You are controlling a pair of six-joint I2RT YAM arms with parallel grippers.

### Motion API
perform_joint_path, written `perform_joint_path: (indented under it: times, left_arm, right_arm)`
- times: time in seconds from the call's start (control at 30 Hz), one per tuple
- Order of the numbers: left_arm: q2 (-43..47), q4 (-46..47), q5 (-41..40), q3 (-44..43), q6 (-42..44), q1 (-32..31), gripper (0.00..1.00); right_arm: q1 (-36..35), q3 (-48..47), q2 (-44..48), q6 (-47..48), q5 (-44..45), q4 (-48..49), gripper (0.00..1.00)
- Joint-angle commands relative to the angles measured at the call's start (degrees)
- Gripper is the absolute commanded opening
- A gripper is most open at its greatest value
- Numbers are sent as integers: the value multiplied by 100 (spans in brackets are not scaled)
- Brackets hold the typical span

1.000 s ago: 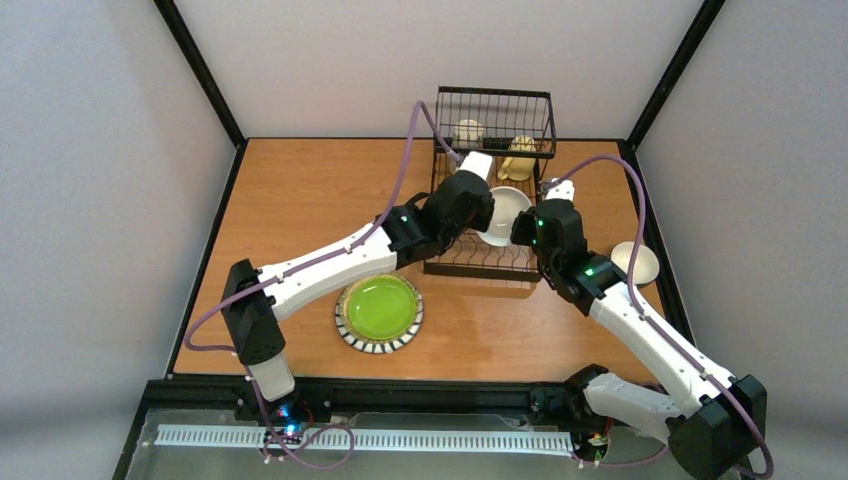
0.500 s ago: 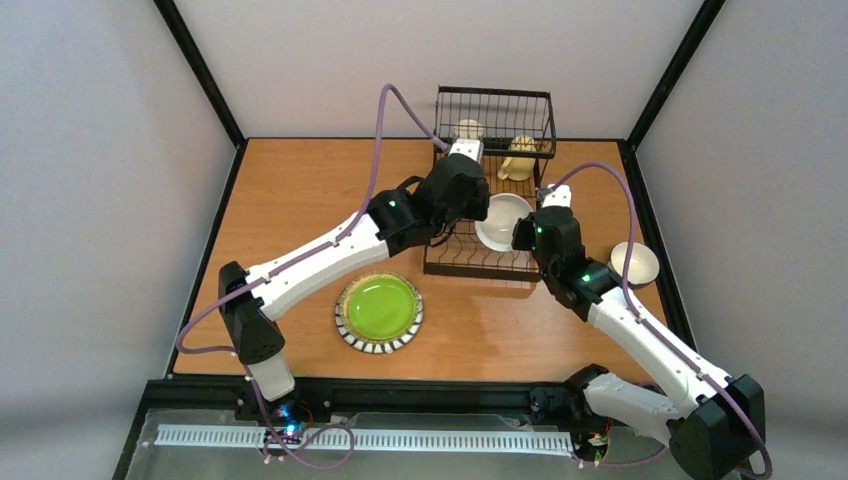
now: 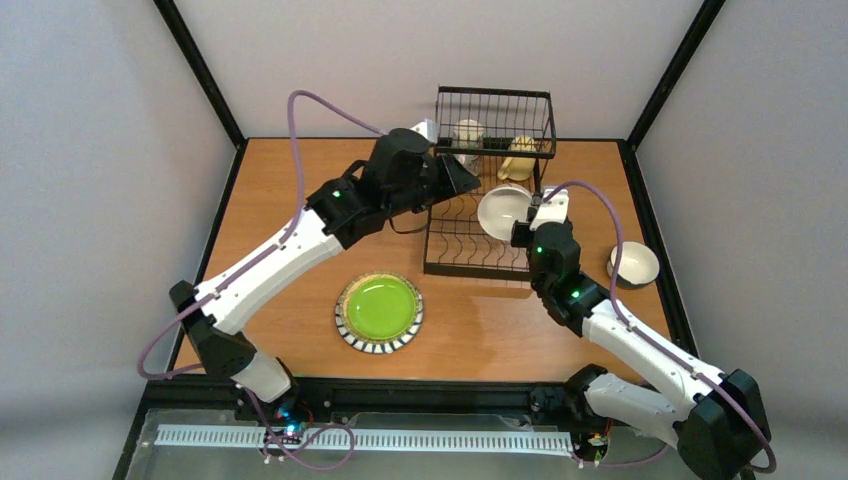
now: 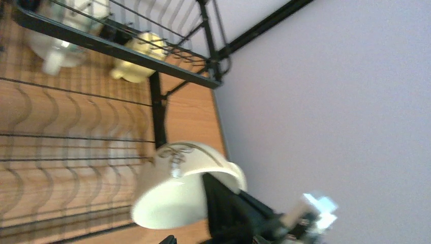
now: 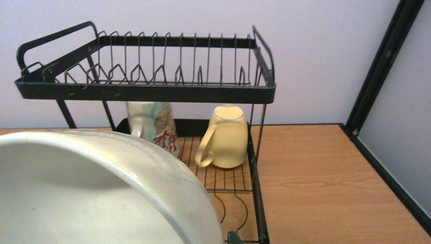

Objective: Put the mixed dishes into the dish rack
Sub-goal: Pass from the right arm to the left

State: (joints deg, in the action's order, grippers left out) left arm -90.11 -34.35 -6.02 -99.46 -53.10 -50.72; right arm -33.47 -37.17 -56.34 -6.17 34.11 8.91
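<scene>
Plate [image 3: 379, 311]: green, flat on table [image 3: 290, 200], 7 o'clock of rack [image 3: 478, 270].
L gripper [image 3: 458, 178]: over rack's 10 o'clock corner; jaws can't tell.
White mug [image 3: 467, 133], yellow mug [image 3: 520, 155]: under rack's top tier.
Bowl [image 3: 503, 210]: tilted, rack's 3 o'clock edge; R gripper [image 3: 524, 222] clamped on rim.
2nd bowl [image 3: 633, 263]: on table, 3 o'clock of rack.

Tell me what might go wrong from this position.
1. The right gripper pinches the cream bowl by its rim only, tilted over the dish rack; it might slip and drop.
2. The left gripper hangs close to that bowl, by the rack's raised tier; the two may collide.
</scene>
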Motion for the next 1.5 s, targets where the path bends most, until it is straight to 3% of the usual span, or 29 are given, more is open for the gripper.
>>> perform_joint_path:
  times: [0.0, 0.2, 0.53, 0.9, 1.23, 1.47]
  left_arm:
    - [174, 433, 1119, 7, -1055, 130, 84]
    - [37, 803, 2011, 66, -1693, 194, 84]
    - [221, 1382, 2449, 639, -2614, 557, 88]
    - [-35, 1872, 2597, 610, -3128, 765, 90]
    - [-169, 1748, 2587, 522, -3277, 768, 91]
    - [-238, 1732, 2399, 423, -3364, 766, 98]
  right_arm:
    - [-185, 251, 237, 742, 751, 1934, 2]
    - [-383, 479, 57, 1685, 1038, 3278, 2]
    - [-686, 593, -351, 2650, 1141, 4889, 2]
    - [-871, 683, -674, 3209, 1054, 5666, 2]
    - [-1124, 739, -874, 3767, 1098, 6369, 2]
    - [-1283, 814, -931, 4116, 1114, 6748, 2]
